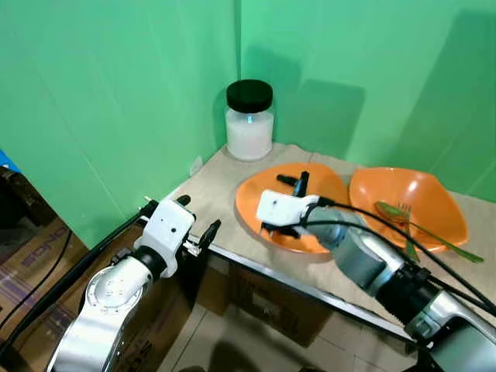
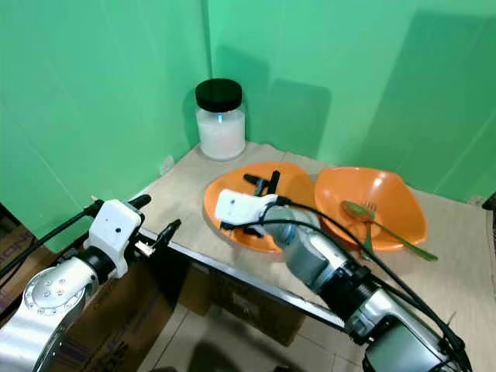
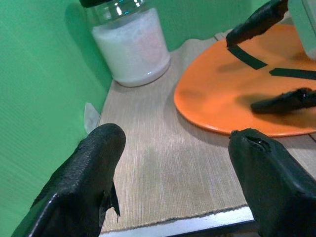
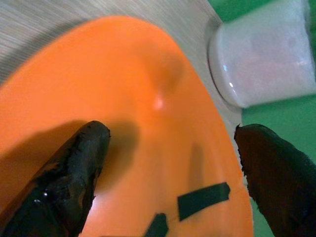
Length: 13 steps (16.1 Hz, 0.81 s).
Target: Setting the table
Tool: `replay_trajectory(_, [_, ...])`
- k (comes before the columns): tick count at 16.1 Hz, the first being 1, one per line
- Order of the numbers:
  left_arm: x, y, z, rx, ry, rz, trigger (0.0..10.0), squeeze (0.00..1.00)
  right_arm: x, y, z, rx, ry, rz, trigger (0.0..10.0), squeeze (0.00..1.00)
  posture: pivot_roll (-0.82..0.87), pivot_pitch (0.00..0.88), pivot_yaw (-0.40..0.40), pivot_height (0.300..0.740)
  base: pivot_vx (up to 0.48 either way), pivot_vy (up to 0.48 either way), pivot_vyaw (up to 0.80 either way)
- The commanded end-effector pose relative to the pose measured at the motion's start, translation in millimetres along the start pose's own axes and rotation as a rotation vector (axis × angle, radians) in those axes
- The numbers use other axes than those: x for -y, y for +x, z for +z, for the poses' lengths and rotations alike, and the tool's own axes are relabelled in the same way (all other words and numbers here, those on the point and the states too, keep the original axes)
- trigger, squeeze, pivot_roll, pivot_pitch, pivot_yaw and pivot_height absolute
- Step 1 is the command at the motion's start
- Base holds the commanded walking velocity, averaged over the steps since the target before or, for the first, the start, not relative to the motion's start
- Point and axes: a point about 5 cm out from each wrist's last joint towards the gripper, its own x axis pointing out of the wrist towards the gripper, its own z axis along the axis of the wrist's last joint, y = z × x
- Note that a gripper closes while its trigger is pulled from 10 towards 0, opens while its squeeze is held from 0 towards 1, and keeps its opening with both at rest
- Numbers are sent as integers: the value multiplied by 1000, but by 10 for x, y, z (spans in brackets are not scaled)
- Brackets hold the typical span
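**Staged test corner, green-screen backdrop**

Plain green walls [image 1: 116, 101] meet in a corner behind a small counter [image 1: 217, 190] with a woven beige cover. Looks like a mock-up or lab set, not a lived-in kitchen. Cardboard boxes [image 1: 256, 302] stowed under the counter, more at the left on the floor [image 1: 31, 256]. Tableware on top: orange plate [image 1: 325, 186], orange bowl [image 1: 422, 201], black-lidded jar [image 1: 249, 120] of white powder.

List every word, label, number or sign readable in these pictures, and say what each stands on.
Cardboard box on the floor at the robot's left: dark printed letters, cut off and too blurred to read.
Jar with black lid: no label to be seen.
Orange plate, orange bowl, green fork: no text.
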Motion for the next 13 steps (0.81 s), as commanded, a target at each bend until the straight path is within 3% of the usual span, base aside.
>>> replay_trajectory(1, [-22,-14,-20,-11,18,7,10000,0,-118,39,24,11,-16,64,10000,0,6,0,22,740,0,0,0])
replay_trajectory(7, [-76,-48,1,-4,23,49,10000,0,-266,187,418,205,156,63,10000,0,35,0,9,740,0,0,0])
replay_trajectory(13, [-94,-20,-7,-8,32,27,10000,0,58,70,144,155,145,-57,10000,0,13,0,37,740,0,0,0])
